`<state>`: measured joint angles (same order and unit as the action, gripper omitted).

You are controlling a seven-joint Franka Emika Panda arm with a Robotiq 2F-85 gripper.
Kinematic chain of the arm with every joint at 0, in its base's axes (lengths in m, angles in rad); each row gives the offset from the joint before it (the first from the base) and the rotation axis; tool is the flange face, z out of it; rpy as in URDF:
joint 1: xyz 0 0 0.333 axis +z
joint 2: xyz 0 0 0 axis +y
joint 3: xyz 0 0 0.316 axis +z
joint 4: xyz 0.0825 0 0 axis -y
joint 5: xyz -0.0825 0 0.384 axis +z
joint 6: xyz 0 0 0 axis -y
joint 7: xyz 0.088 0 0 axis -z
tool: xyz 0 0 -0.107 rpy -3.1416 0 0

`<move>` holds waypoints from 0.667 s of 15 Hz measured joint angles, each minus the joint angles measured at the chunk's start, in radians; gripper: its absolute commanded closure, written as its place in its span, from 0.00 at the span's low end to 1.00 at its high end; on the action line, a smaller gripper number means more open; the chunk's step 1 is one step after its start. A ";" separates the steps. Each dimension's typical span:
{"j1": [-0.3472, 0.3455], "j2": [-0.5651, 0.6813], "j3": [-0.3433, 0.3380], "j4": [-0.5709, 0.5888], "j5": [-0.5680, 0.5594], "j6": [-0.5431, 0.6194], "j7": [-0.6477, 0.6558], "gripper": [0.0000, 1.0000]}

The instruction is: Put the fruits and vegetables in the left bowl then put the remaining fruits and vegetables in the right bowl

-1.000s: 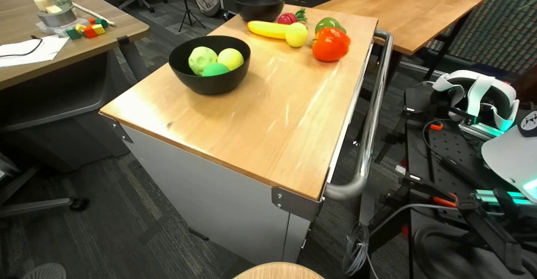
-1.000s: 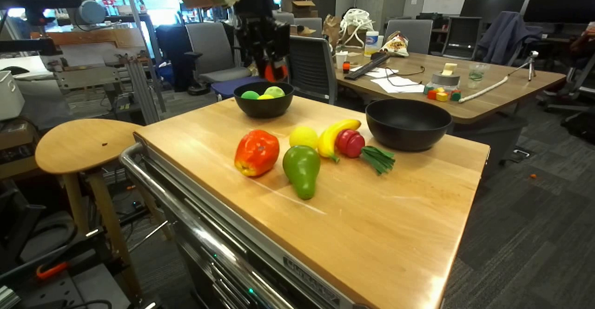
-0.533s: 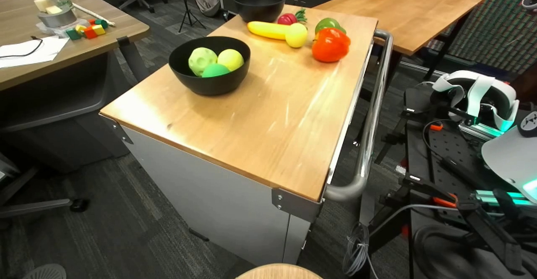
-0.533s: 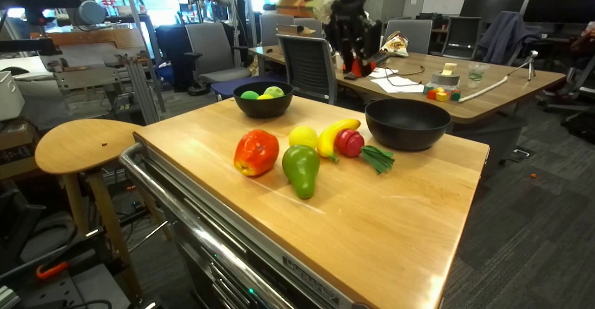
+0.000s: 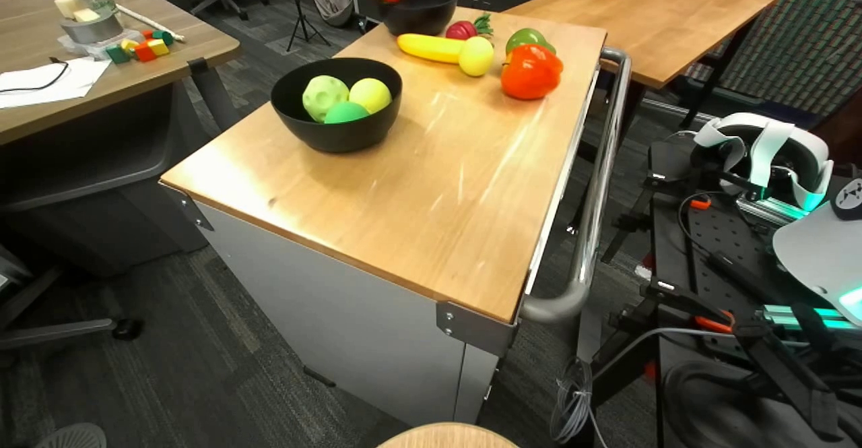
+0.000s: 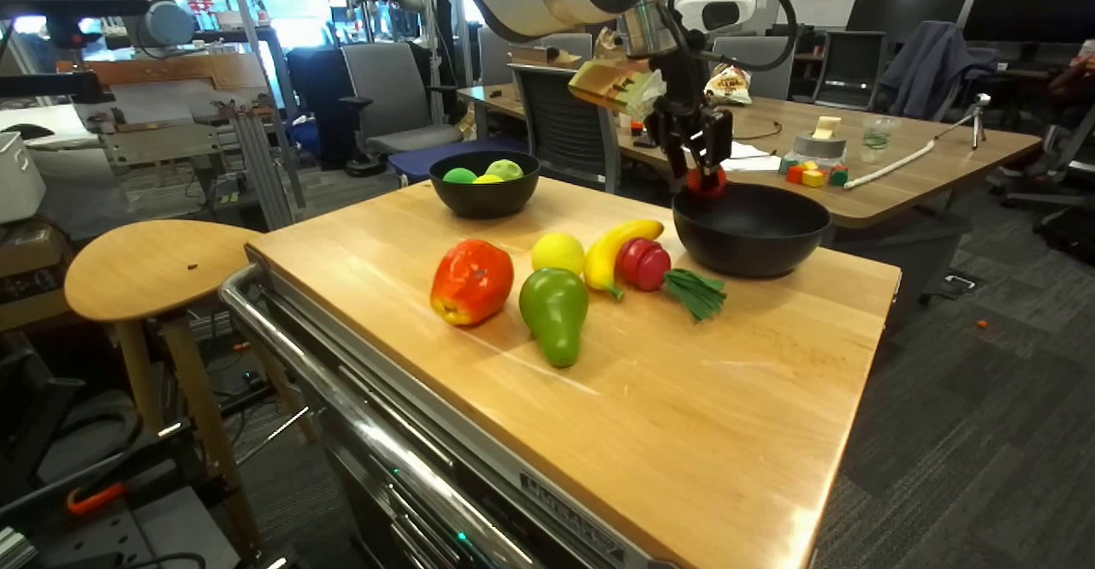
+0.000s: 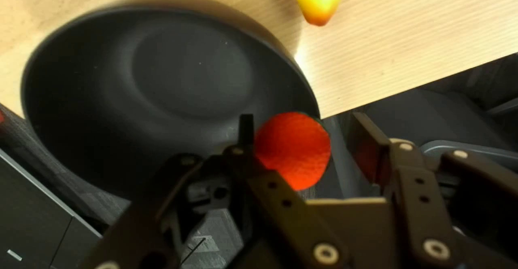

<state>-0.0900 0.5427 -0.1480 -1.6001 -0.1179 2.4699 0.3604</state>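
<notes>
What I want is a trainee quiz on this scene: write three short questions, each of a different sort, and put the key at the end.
1. How many pieces of produce lie in the black bowl farther from the yellow banana?
2. True or false: the dark green pear-shaped piece lies on the wooden tabletop.
3. In the wrist view, the gripper is:
A. shut with nothing in it
B. open, with a round red piece between its jaws
C. clamped on the yellow banana

Key:
1. Three: a pale green one, a yellow one and a bright green one.
2. True.
3. B; a gap shows between the round red piece and one jaw.
</notes>
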 measured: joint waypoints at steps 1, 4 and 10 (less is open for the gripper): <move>0.002 0.010 -0.007 0.021 0.000 -0.017 0.000 0.01; 0.015 0.009 -0.038 0.055 -0.029 -0.084 0.000 0.00; 0.059 -0.103 -0.074 -0.028 -0.140 -0.131 0.016 0.00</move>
<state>-0.0310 0.4392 -0.2216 -1.6276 -0.2582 2.3388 0.3764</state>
